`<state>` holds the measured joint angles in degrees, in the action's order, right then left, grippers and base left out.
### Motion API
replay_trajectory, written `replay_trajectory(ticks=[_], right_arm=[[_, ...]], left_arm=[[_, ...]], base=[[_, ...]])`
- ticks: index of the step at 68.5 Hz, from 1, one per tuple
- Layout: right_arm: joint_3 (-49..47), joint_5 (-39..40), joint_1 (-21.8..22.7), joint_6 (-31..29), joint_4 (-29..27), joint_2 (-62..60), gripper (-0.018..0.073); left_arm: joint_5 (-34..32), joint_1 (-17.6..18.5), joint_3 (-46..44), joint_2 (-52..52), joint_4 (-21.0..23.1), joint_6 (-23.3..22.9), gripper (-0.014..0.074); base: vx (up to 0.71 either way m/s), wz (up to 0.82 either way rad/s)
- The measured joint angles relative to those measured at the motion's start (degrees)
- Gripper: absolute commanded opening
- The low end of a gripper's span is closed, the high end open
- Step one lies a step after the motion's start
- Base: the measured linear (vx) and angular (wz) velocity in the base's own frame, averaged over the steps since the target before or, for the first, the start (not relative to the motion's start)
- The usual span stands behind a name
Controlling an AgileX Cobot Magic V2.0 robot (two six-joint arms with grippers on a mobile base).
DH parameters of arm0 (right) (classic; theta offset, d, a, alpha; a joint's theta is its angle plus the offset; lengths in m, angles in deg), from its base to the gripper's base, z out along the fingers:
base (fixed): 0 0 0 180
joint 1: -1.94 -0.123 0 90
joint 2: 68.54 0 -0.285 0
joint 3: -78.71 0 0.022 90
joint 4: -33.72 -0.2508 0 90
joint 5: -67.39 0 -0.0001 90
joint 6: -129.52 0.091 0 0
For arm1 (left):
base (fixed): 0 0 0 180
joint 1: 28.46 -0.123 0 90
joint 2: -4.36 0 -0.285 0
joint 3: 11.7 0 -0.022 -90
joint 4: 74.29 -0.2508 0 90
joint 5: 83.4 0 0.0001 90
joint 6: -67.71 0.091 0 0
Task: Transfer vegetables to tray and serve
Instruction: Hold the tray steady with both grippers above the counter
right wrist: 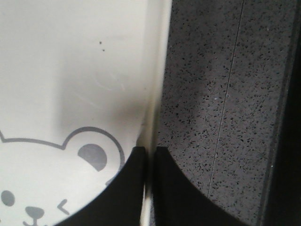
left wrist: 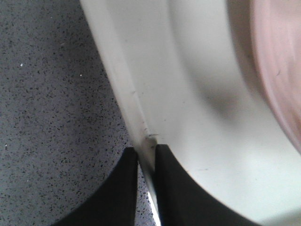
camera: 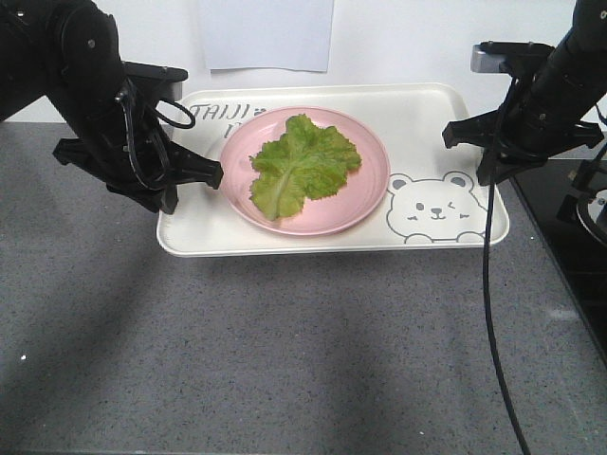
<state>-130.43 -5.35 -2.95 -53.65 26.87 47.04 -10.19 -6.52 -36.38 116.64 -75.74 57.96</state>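
Note:
The green lettuce leaves [camera: 303, 163] lie on a round pink plate [camera: 372, 194] that stands on the cream-white bear tray [camera: 417, 123]. My left gripper [camera: 180, 194] is shut on the tray's left rim. In the left wrist view my gripper [left wrist: 146, 153] pinches the rim of the tray [left wrist: 197, 94], one finger inside and one outside, with the pink plate [left wrist: 282, 70] at the right. My right gripper [camera: 486, 173] is shut on the right rim. In the right wrist view my gripper [right wrist: 149, 153] clamps the tray's [right wrist: 70, 70] rim beside the bear print [right wrist: 91, 153].
The tray is held up above a grey speckled countertop [camera: 285, 360]. A black glossy surface [camera: 569, 227] lies right of the tray, close to my right arm. A black cable [camera: 488, 284] hangs down from the right arm. A white sheet [camera: 266, 33] is on the back wall.

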Motion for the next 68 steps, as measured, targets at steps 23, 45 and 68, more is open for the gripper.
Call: replay_trajectory(ticks=[23,45,68], right_arm=[[0.0,0.0,0.0,0.0,0.0,0.0,-0.0006],[0.0,0.0,0.0,0.0,0.0,0.0,-0.0006],[0.0,0.0,0.0,0.0,0.0,0.0,-0.0006]], left_arm=[[0.0,0.0,0.0,0.0,0.0,0.0,-0.0006],[0.0,0.0,0.0,0.0,0.0,0.0,-0.0006],[0.0,0.0,0.0,0.0,0.0,0.0,-0.0006]], base=[[0.03,0.0],[0.03,0.0],[0.03,0.0]])
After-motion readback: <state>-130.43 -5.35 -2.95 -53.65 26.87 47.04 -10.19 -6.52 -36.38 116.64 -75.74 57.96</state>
